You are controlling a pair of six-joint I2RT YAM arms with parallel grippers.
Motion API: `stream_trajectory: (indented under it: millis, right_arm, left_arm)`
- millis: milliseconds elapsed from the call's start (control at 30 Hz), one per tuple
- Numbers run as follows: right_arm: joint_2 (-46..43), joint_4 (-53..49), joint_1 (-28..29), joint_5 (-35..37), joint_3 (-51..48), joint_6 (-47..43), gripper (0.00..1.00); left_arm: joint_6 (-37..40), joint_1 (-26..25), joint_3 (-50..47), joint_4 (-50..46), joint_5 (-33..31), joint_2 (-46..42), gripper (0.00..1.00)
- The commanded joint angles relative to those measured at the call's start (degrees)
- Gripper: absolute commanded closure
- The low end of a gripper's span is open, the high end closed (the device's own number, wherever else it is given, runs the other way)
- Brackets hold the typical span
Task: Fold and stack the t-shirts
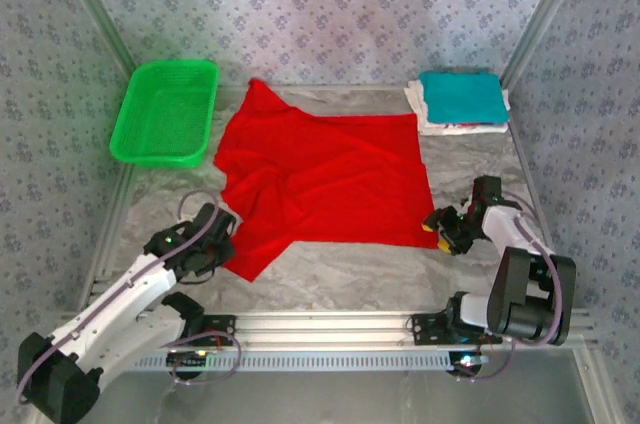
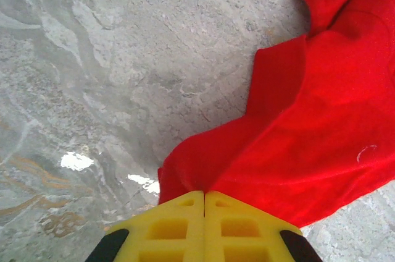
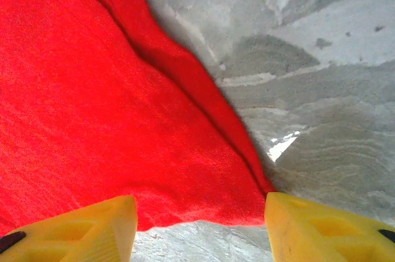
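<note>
The red t-shirt (image 1: pixel 320 179) lies spread across the middle of the table, rumpled along its left side. My left gripper (image 1: pixel 224 232) is at the shirt's near left edge. In the left wrist view its yellow jaws (image 2: pixel 204 195) are pressed together and the red t-shirt (image 2: pixel 308 138) runs out from their tips. My right gripper (image 1: pixel 438 228) stands open at the near right corner. In the right wrist view that corner of the red t-shirt (image 3: pixel 92 101) lies between the spread fingers of the right gripper (image 3: pixel 199 209). A folded teal t-shirt (image 1: pixel 460 96) rests on a folded whitish t-shirt (image 1: pixel 427 122) at the back right.
A green mesh basket (image 1: pixel 165 112) stands at the back left. Patterned walls close in the table on three sides. A metal rail (image 1: pixel 330 329) with both arm bases runs along the near edge. Bare marbled tabletop (image 1: pixel 350 279) lies between the shirt and the rail.
</note>
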Motion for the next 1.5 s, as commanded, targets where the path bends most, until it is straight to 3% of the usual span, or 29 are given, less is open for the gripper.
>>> stream_trajectory:
  millis: [0, 333, 667, 833, 1267, 1467]
  right_arm:
    - [0.66, -1.0, -0.23, -1.16, -0.51, -0.58, 0.41]
    - [-8.29, -6.14, -1.42, 6.62, -3.63, 4.05, 0.44]
    - [-0.62, 6.16, 1.05, 0.39, -4.19, 5.23, 0.46]
    - [-0.2, 8.43, 1.91, -0.67, -3.67, 6.88, 0.63]
    - [1.44, 11.41, 2.01, 0.16, -2.9, 7.9, 0.66]
    - [1.14, 12.6, 2.01, 1.64, -3.0, 8.26, 0.88]
  left_arm:
    - [0.77, 0.58, -1.39, 1.72, 2.2, -1.15, 1.0]
    - [1.66, 1.47, -1.97, 1.79, 2.3, -2.28, 1.0]
    - [2.2, 1.89, -2.5, 3.55, 2.77, -0.95, 1.0]
    - [1.23, 1.97, -3.59, 4.19, 2.92, -2.3, 1.0]
    - [0.79, 1.99, -4.34, 4.78, 2.78, -3.61, 1.0]
    - [0.65, 2.03, -3.86, 4.18, 1.79, -4.85, 1.0]
